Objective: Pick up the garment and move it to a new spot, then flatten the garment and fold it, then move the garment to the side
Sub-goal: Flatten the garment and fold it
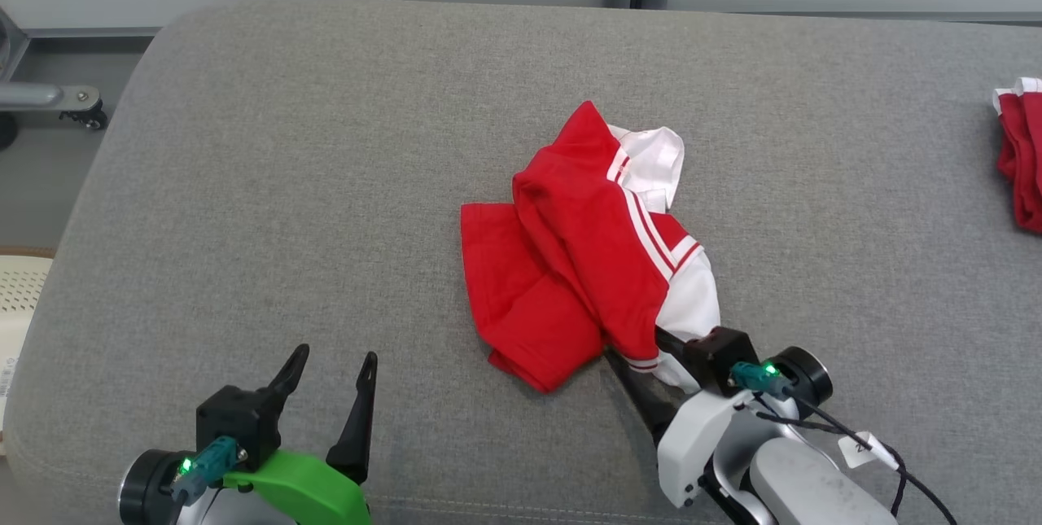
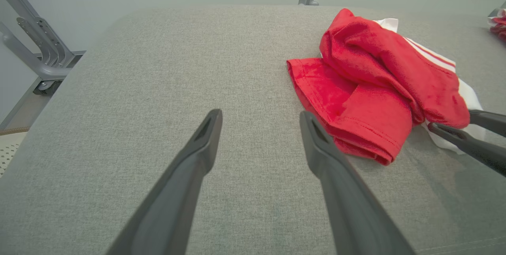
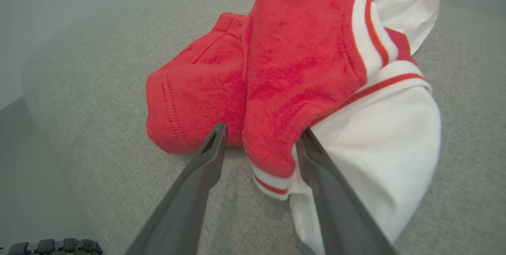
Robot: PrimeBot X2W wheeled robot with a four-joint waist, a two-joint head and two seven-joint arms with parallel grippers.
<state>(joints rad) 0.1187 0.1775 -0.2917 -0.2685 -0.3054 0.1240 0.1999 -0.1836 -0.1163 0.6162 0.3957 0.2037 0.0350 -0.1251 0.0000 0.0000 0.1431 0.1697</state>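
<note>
A crumpled red garment [image 1: 586, 264] with white panels and red-and-white stripes lies mid-surface on the grey padded table [image 1: 285, 183]. My right gripper [image 1: 639, 350] is at its near edge. In the right wrist view the gripper [image 3: 263, 130] stands open, its fingers astride a hanging fold of the red garment [image 3: 296, 69], with white cloth behind the right finger. My left gripper [image 1: 336, 356] rests open and holds nothing near the front edge, left of the garment. The left wrist view shows this gripper [image 2: 261, 116] with the garment [image 2: 367, 85] to its right and the right gripper [image 2: 450, 122] at the cloth's edge.
Another red-and-white piece of clothing [image 1: 1022, 150] lies at the table's far right edge. A metal frame on castors [image 1: 57, 98] stands off the left side, and a white perforated object [image 1: 20, 289] sits lower left. Bare grey padding spreads left of the garment.
</note>
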